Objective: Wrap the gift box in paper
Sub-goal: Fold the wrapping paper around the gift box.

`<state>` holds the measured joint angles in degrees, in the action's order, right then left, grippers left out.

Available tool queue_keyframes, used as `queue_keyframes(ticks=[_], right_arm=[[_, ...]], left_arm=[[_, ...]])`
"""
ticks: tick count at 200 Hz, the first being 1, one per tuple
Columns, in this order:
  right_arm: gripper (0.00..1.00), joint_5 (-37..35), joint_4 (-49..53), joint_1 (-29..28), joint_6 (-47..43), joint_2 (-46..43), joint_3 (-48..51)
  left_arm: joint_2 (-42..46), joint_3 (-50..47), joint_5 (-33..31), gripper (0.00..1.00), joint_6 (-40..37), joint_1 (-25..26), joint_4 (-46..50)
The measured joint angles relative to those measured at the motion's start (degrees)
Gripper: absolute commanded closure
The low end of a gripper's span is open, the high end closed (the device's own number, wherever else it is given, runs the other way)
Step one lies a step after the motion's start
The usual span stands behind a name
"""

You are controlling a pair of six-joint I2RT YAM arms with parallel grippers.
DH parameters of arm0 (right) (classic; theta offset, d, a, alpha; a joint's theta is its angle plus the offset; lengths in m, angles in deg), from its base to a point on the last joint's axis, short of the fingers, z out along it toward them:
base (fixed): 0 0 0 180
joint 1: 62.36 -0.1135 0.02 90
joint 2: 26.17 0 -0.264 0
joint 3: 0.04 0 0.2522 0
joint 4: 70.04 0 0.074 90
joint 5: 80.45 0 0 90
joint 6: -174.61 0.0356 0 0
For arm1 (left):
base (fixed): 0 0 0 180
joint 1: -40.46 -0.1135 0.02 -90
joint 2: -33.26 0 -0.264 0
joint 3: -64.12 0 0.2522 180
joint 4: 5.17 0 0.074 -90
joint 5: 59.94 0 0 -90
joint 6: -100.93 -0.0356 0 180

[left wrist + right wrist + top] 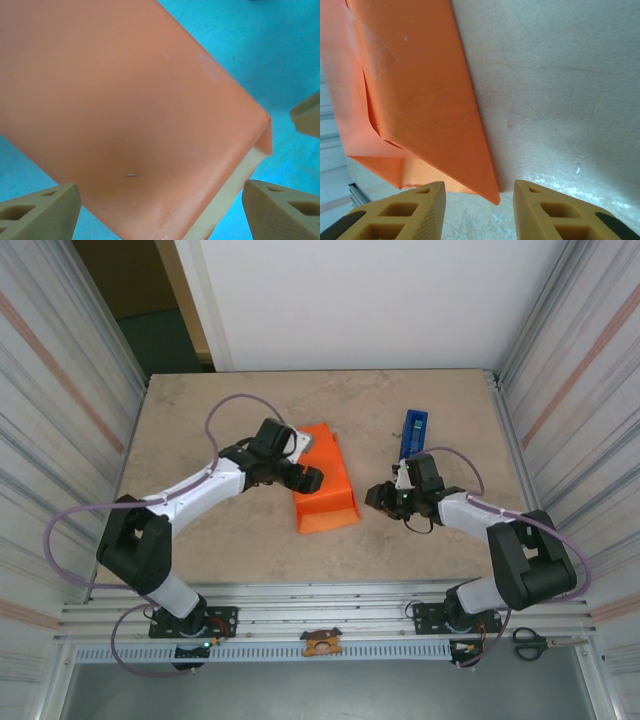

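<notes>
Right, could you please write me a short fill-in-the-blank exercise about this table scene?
1. The ____ tape dispenser lies beyond the right gripper.
2. The scissors lie beside the ____ arm's base.
3. The left gripper reaches over the folded, ____-coloured paper.
Missing words: blue; right; orange.

My left arm (195,490), white links on black joints, reaches forward and bends inward at the elbow, with the wrist turned toward the centre. The left gripper (300,477) points downward, and its tan, honeycombed fingers (40,210) are spread wide. My right arm (480,515), of the same black-and-white build, folds low and reaches leftward. The right gripper (385,497) faces its partner across a gap. Its own tan fingers (400,210) stand a narrower space apart.
</notes>
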<state>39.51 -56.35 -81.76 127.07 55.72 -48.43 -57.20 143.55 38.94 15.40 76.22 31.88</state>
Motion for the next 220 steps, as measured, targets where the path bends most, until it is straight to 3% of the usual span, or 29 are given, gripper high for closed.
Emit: queue_keyframes(ticks=[40,101,171,220], right_arm=[[0.75,1.4,-2.6,-0.2,0.7,3.0,0.0],[0.78,3.4,-5.8,-0.3,0.9,6.7,0.0],[0.77,4.0,-6.4,-0.5,0.9,7.0,0.0],[0.77,4.2,-6.4,-0.5,0.9,7.0,-0.1]], left_arm=[[-0.8,2.6,-7.8,0.07,-10.1,8.0,2.1],[-8.5,6.8,-14.6,0.04,-16.1,10.5,3.2],[-12.9,8.3,-15.4,0.09,-16.9,10.8,4.5],[-12.8,9.1,-10.9,0.09,-16.3,9.2,5.3]])
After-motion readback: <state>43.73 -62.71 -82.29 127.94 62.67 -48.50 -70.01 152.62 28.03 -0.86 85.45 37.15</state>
